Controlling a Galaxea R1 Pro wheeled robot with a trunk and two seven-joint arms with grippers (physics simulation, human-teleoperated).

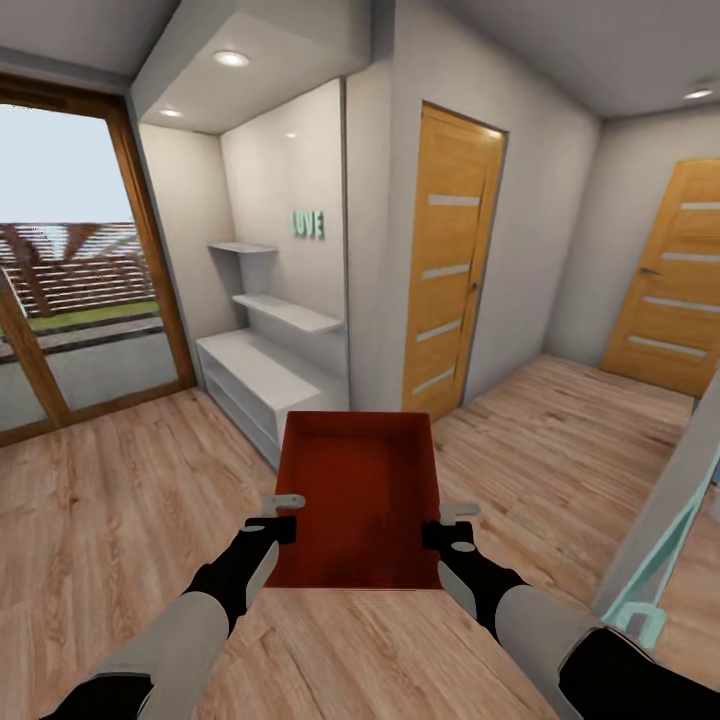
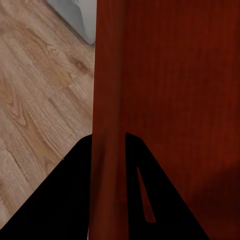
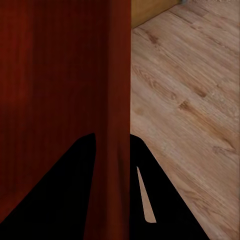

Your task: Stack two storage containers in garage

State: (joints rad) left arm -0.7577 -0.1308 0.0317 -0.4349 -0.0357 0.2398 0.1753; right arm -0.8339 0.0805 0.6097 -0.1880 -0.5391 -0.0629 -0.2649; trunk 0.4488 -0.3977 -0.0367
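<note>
1. Nearest, the left gripper [image 1: 283,516] and the right gripper [image 1: 441,522] each pinch one long side wall of the orange-red rectangular open-topped storage container [image 1: 360,495]. In both wrist views the jaws are nearly closed, one black finger on either side of the thin wall, with the rim between them.
2. The container hangs level in front of the robot, carried above the light wood-plank floor [image 1: 120,500] and touching nothing else. Its inside looks empty.
3. Handling, as a judgement: the walls are thin and straight, so the tub is probably light and fairly stiff, though the long sides may flex a little if squeezed hard. The smooth surface looks slippery; a pinch on the rim alone could slide if the tub tilts.
4. The best hold seems to be the present one: opposite walls, about the same way along, so the load is balanced and the tub cannot twist.
5. Farther off stand a low white cabinet with wall shelves [image 1: 262,372], then a slatted light-wood door [image 1: 452,265], and a second such door [image 1: 675,285] at the far right.
</note>
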